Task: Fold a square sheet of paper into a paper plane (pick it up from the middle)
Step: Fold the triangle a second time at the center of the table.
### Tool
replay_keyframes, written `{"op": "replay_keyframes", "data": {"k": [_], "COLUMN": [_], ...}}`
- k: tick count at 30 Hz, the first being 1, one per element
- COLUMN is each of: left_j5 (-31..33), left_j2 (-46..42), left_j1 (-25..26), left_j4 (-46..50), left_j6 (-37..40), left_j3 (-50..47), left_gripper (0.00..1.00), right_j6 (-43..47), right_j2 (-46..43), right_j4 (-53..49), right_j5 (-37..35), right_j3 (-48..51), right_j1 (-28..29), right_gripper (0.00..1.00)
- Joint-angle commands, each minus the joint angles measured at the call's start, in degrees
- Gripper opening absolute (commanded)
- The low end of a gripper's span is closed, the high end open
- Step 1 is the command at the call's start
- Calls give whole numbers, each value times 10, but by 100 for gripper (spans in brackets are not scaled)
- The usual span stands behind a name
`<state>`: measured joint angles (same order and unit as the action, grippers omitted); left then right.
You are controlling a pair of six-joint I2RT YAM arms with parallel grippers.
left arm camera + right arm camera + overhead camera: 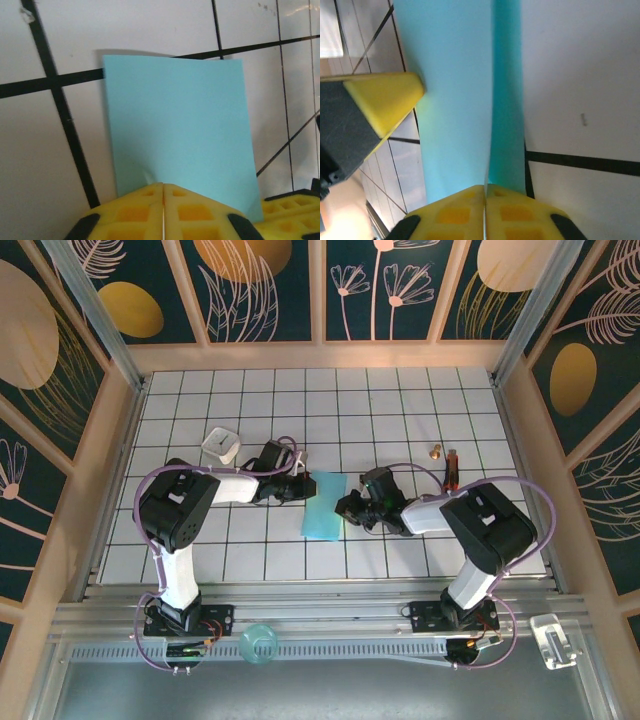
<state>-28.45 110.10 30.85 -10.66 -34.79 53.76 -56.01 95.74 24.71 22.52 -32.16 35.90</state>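
The square sheet of paper is light blue and folded into a narrow strip, lying mid-table between my two grippers. My left gripper is at its upper left corner. In the left wrist view the paper spreads out ahead of the left gripper, whose yellow pads are pressed together, with a small wrinkle of paper at their tip. My right gripper is at the strip's right edge. The right gripper is shut on a raised fold of the paper. The left gripper's finger touches the paper's far edge.
A small white square block sits behind the left arm. A small copper piece and a dark red stick lie at the back right. A clear cup and a clear holder rest by the near rail.
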Motion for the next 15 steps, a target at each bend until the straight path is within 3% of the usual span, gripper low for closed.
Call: {"op": "replay_keyframes", "data": {"k": [1, 3, 6, 10, 15], "left_j5": [-3, -22, -20, 118, 213], "left_j2": [5, -26, -114, -257, -307], "left_j1": [1, 1, 11, 89, 180], "left_j4": [10, -35, -163, -258, -238], "left_j6": [18, 20, 14, 93, 195], "left_j3": [-8, -28, -119, -240, -284], "left_gripper": [31, 43, 50, 60, 65], "right_j6": [-11, -24, -40, -66, -82], "right_j2": [-2, -9, -18, -20, -26], "right_j4": [0, -16, -44, -58, -70], "right_j5": [-1, 6, 25, 57, 79], "right_j3": [-11, -12, -16, -21, -31], "right_j1": [-8, -10, -17, -25, -36], "right_gripper": [3, 1, 0, 0, 0]}}
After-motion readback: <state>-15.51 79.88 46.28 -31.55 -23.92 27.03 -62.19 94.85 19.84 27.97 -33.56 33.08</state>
